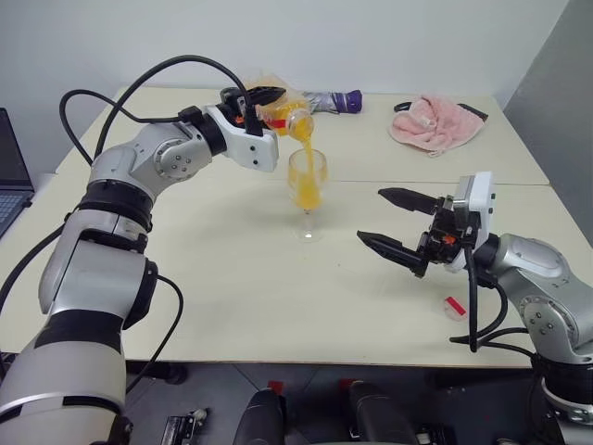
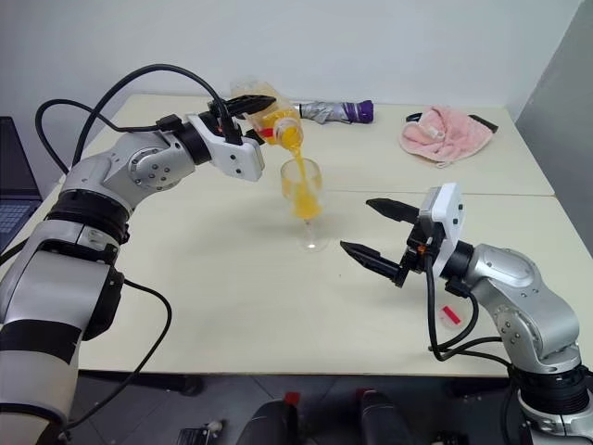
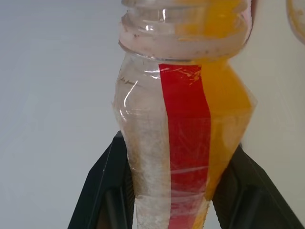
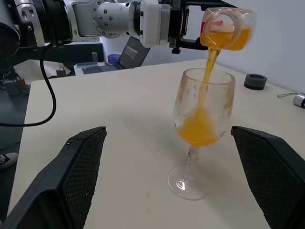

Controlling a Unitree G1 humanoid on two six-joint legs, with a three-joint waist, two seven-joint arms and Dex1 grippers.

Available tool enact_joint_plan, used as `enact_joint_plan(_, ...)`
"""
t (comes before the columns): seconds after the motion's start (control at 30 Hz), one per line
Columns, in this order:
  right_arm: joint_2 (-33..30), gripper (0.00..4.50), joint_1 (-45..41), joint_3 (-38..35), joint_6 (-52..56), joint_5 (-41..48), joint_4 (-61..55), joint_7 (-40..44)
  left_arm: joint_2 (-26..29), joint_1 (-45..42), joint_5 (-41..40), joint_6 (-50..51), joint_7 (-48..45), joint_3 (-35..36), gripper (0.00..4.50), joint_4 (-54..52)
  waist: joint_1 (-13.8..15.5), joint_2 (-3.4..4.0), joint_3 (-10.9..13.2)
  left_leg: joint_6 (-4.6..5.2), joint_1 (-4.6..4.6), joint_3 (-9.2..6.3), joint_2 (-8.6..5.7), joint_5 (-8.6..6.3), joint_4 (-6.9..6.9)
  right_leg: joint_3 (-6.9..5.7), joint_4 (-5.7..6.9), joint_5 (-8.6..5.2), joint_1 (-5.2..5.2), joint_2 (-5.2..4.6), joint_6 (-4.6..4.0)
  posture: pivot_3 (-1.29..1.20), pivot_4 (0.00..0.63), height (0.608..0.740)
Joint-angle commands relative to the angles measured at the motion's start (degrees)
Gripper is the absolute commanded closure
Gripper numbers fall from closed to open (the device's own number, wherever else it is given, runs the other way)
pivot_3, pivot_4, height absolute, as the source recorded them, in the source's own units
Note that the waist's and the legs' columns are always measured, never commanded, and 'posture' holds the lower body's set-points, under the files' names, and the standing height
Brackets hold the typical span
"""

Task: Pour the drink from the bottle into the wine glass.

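Note:
My left gripper [image 1: 269, 107] is shut on the clear bottle [image 1: 283, 116], which has a red label strip [image 3: 186, 143]. The bottle is tipped mouth-down over the wine glass [image 1: 308, 185]. A stream of orange drink [image 4: 209, 67] falls from the bottle's mouth into the bowl, and orange liquid fills the lower part of the bowl [image 4: 200, 131]. The glass stands upright on the table near its middle. My right gripper [image 1: 372, 215] is open, level and to the right of the glass, pointing at it with nothing between its fingers.
A small red cap [image 1: 454, 306] lies on the table near the front right edge. A pink towel [image 1: 435, 120] and a folded umbrella [image 1: 334, 100] lie at the back. A laptop [image 1: 11, 167] sits off to the left. A black ring [image 4: 255, 81] lies behind the glass.

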Motion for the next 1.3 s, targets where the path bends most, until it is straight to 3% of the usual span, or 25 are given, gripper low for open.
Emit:
enact_joint_plan(0.03, -0.9, 0.00, -1.1, -2.0, -1.4, -0.5, -0.4, -0.2, 1.3, -3.0, -0.3, -0.1, 1.8, 0.5, 2.81, -0.6, 0.0, 0.00, 0.0, 0.00, 0.00, 0.00, 0.00, 0.00, 0.00, 0.00, 0.00, 0.00, 0.00, 0.00, 0.00, 0.00, 0.150, 0.740)
enact_joint_plan(1.3, -0.8, 0.00, -0.6, -1.3, -1.8, -2.8, -0.2, 1.2, 1.4, -4.5, 2.0, 0.4, 4.7, -1.0, 2.81, 1.8, 0.0, 0.00, 0.0, 0.00, 0.01, 0.01, -0.01, 0.00, 0.01, 0.01, 0.03, 0.00, 0.00, -0.01, 0.00, 0.00, 0.150, 0.740)
